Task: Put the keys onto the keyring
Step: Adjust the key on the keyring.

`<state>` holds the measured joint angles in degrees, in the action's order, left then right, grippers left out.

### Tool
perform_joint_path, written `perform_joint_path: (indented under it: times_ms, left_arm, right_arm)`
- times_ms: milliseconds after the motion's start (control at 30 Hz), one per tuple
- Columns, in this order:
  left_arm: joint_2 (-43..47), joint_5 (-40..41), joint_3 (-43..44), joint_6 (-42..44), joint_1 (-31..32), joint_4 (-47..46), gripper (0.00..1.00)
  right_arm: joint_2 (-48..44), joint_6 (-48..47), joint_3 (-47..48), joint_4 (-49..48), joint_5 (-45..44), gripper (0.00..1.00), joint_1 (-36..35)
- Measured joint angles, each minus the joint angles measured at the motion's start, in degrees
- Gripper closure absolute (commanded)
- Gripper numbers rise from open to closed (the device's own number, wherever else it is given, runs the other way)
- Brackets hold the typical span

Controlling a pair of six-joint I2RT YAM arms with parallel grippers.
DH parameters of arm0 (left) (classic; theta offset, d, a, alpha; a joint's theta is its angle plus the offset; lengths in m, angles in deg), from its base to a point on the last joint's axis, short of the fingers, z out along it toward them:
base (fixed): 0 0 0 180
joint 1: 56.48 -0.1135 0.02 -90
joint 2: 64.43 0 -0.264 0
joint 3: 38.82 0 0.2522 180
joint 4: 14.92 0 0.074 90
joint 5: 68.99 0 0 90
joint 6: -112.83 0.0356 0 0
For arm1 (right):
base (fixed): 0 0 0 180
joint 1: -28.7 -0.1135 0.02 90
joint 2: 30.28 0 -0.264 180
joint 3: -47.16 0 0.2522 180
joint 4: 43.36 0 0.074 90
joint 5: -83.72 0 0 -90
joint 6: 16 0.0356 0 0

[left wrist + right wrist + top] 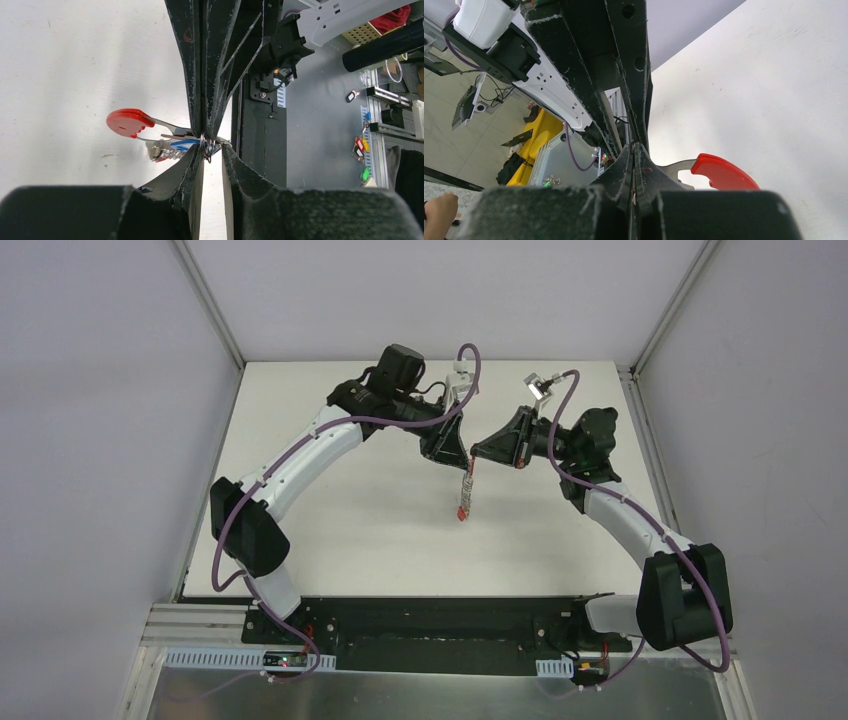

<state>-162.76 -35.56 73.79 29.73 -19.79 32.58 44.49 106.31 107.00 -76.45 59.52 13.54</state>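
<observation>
Right pincer clamps the keyring, which dangles toward 6 o'clock above the desk. At its 9 o'clock, left pincer stands slightly parted beside the keys.

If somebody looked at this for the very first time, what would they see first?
The left arm and right arm meeting nose to nose above the white table. Between the left pincer and right pincer hangs the keyring, its bright red end hanging free, with small keys bunched beside it.
</observation>
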Motion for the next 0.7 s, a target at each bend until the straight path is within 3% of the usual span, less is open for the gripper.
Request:
perform_joint_path:
  times_ms: [300,533,700]
  left_arm:
    - [0.09,0.52,-0.04,-0.04,0.00,-0.07,0.73]
    - [0.15,1.09,-0.04,-2.12,-0.07,-0.96,0.78]
    - [0.13,1.05,-0.04,-4.66,-0.33,-2.34,0.87]
  right_arm:
    - [0.00,-0.59,-0.04,0.37,-0.07,1.00,0.35]
    - [0.00,-1.33,-0.09,0.42,-0.04,1.00,0.37]
    - [0.00,-1.44,-0.09,0.37,-0.02,1.00,0.44]
